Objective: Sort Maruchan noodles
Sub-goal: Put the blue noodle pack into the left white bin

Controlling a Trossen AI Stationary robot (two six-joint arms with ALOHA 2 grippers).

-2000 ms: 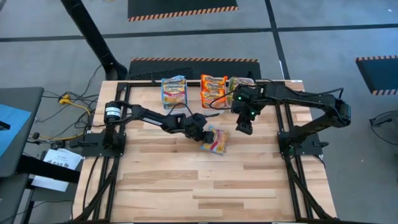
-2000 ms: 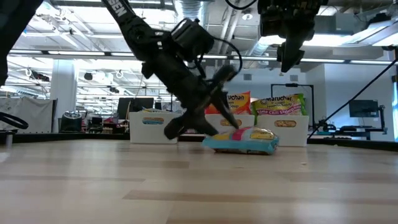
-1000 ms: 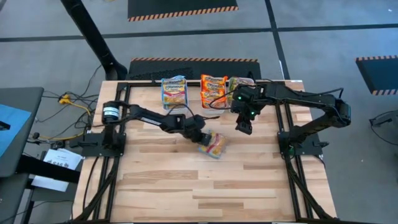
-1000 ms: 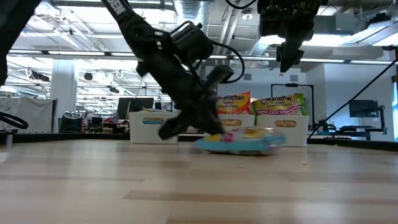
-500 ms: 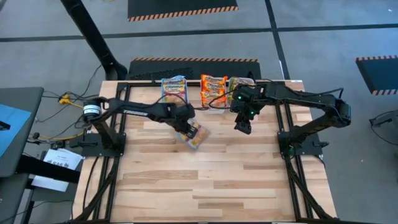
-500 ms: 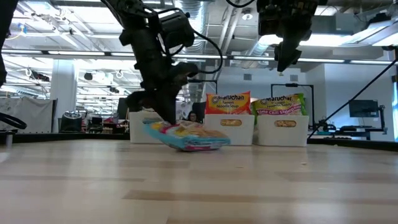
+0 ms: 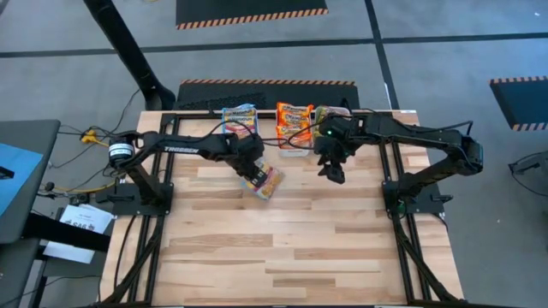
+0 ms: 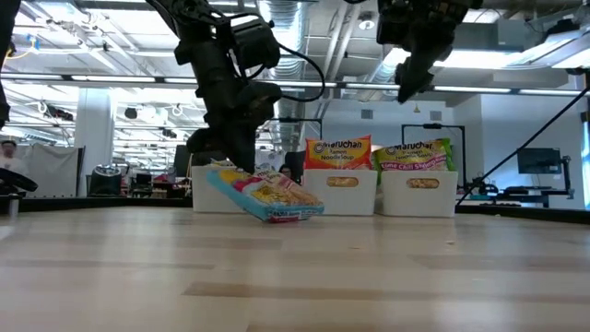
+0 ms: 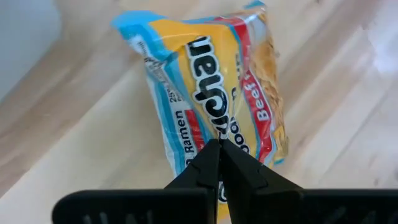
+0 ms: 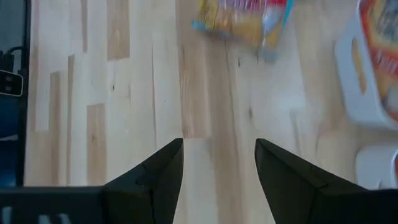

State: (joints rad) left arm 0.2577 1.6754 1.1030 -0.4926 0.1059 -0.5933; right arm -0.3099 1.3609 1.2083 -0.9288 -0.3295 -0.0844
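One blue-and-red-edged Maruchan noodle packet [image 9: 211, 81], marked "Beef", hangs tilted from my left gripper [image 9: 219, 144], which is shut on it. In the high view the packet [image 7: 265, 182] is just in front of the left bin [image 7: 240, 121]. Other noodle packets stand in three white bins at the far edge: blue ones in the left bin, orange in the middle bin [image 7: 294, 125], green in the right bin [image 7: 332, 114]. My right gripper [image 7: 332, 169] hangs open, high above the table in front of the right bin, and holds nothing [image 10: 219, 162]. My left gripper pinches the packet's end nearest the wrist [image 9: 219, 160] between its two shut fingers, coming from above and slanting down. The packet [image 8: 265, 195] hangs tilted, the held end up and the other end [image 8: 304, 214] low by the table top. Whether that end touches the wood I cannot tell.
The three bins [image 8: 343, 189] stand in a row along the far edge, packets standing above their rims. Black frame rails run along both table sides [image 7: 402, 214]. Bare wooden table top [image 7: 291, 248] spreads over the near half.
My left gripper, now shut, has gone toward the table's left and far edge, toward the left bin, taking the packet along. The packet lay flat on the table; now its held end is raised and it hangs tilted.
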